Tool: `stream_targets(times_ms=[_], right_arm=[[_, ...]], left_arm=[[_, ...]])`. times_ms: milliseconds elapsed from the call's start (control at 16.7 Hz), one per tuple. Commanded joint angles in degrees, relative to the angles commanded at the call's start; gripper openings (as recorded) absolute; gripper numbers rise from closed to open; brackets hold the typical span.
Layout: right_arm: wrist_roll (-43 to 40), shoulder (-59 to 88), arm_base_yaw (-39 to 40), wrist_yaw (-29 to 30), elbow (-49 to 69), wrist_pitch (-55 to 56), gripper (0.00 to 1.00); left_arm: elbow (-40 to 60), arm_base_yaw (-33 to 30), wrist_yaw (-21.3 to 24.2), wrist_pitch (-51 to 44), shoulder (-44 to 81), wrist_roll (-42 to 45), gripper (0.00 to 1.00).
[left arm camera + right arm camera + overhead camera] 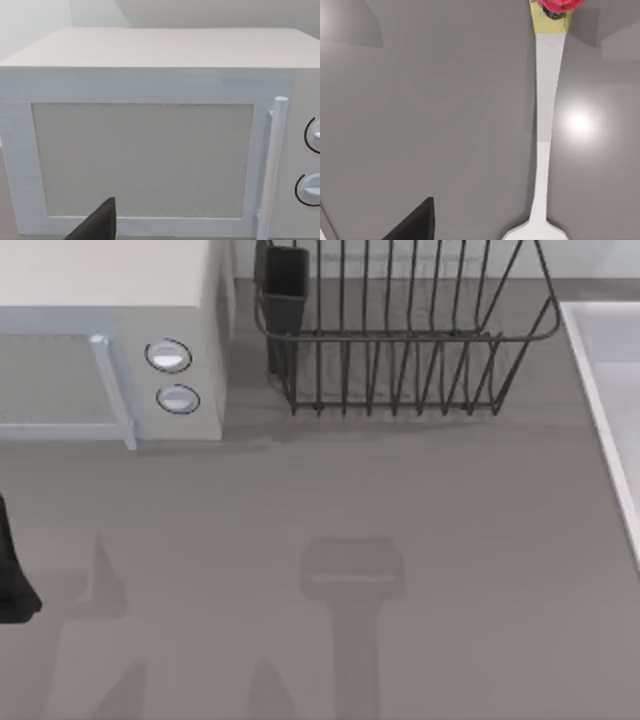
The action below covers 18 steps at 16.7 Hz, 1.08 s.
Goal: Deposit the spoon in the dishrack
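Spoon lies on the table, bowl cut off.
Dishrack is cropped; both grippers' state cannot be told.

Even light, soft shadows on table.

The middle of the table lies open from 3 to 9 o'clock — bare grey surface. At 12 o'clock the dishrack bars the way with upright wires, its cup at the 11 o'clock corner. The microwave blocks 10 o'clock — only a narrow gap parts it from the rack. A white slab walls off 2 o'clock.
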Motion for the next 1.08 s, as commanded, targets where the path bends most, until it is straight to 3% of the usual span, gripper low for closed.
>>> stream_targets(times_ms=[240,660,1020,1080], right_arm=[[0.2,2.1,0.0,-0.1,-2.4,4.1,1.00],[0.4,10.9,0.0,-0.1,-12.3,23.2,1.00],[0.4,11.8,0.0,-0.1,-13.3,25.0,1.00],[0.4,11.8,0.0,-0.1,-13.3,25.0,0.92]], left_arm=[[0.0,0.0,0.0,0.0,0.0,0.0,1.00],[0.0,0.0,0.0,0.0,0.0,0.0,1.00],[0.0,0.0,0.0,0.0,0.0,0.0,1.00],[0.0,0.0,0.0,0.0,0.0,0.0,1.00]])
